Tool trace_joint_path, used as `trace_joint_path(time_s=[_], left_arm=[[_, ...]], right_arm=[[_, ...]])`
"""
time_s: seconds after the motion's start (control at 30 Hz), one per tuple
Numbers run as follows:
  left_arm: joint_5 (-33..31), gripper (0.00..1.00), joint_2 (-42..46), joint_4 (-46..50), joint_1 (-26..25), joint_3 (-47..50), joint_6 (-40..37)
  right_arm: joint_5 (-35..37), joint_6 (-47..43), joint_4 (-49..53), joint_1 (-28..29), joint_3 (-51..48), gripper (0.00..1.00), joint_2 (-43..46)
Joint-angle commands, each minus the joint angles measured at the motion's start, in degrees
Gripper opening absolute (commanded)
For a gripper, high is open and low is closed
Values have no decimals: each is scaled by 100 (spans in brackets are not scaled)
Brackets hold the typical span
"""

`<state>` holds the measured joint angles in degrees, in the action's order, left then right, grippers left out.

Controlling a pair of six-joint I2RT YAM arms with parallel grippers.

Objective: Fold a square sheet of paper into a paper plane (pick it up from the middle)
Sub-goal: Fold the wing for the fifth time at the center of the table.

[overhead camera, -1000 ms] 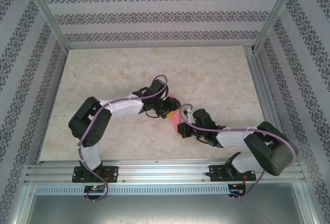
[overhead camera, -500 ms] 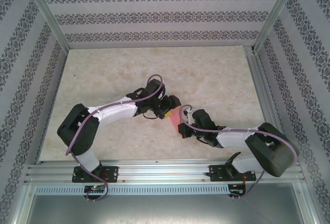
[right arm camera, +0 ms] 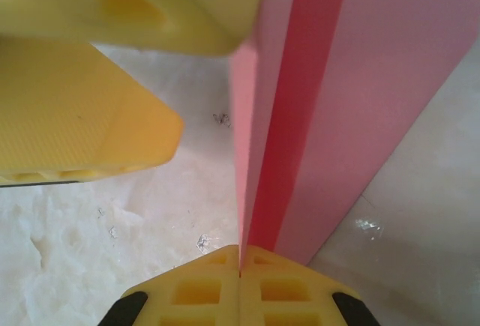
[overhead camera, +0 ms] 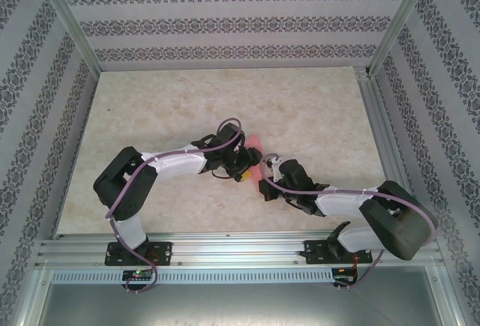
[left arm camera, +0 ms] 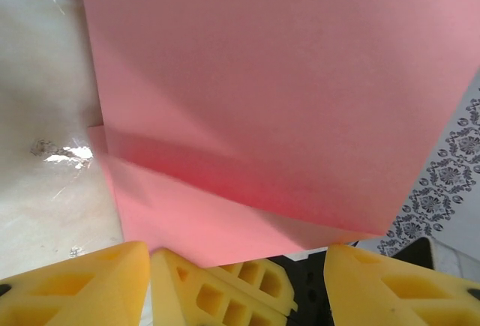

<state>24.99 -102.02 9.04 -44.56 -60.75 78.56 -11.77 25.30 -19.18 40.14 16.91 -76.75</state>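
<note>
The square sheet of paper [left arm camera: 270,94], pink-red and folded into layers, stands on edge above the table. My right gripper [right arm camera: 240,266] is shut on its lower folded edge [right arm camera: 281,154]. My left gripper [left arm camera: 238,262] is open, one yellow finger [left arm camera: 75,285] on either side of the paper's near edge and of the right gripper's closed fingertips [left arm camera: 225,288], without touching the paper. From above, the sheet [overhead camera: 256,148] shows just beyond the left gripper [overhead camera: 246,167], and the right gripper [overhead camera: 265,185] meets it from the near right.
The marble-patterned table [overhead camera: 165,109] is bare around the two arms. Patterned walls and metal frame posts [overhead camera: 375,109] enclose it on three sides. The aluminium rail [overhead camera: 240,249] with both arm bases runs along the near edge.
The left gripper has opened wider and shifted a little nearer, toward the right gripper's tips. The paper now shows beyond it as well as between the two grippers. The right gripper stays shut.
</note>
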Motion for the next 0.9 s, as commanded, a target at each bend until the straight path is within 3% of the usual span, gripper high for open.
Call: trace_joint_path(time_s=[0.0, 0.47, 0.87], left_arm=[[82, 64, -112, -74, -97, -156, 77], [310, 67, -329, -165, -108, -382, -36], [103, 72, -118, -25, -107, -472, -412]], right_arm=[[144, -154, -51, 82, 23, 5, 65], [150, -302, -42, 145, 129, 5, -208], [186, -319, -435, 151, -73, 4, -174]])
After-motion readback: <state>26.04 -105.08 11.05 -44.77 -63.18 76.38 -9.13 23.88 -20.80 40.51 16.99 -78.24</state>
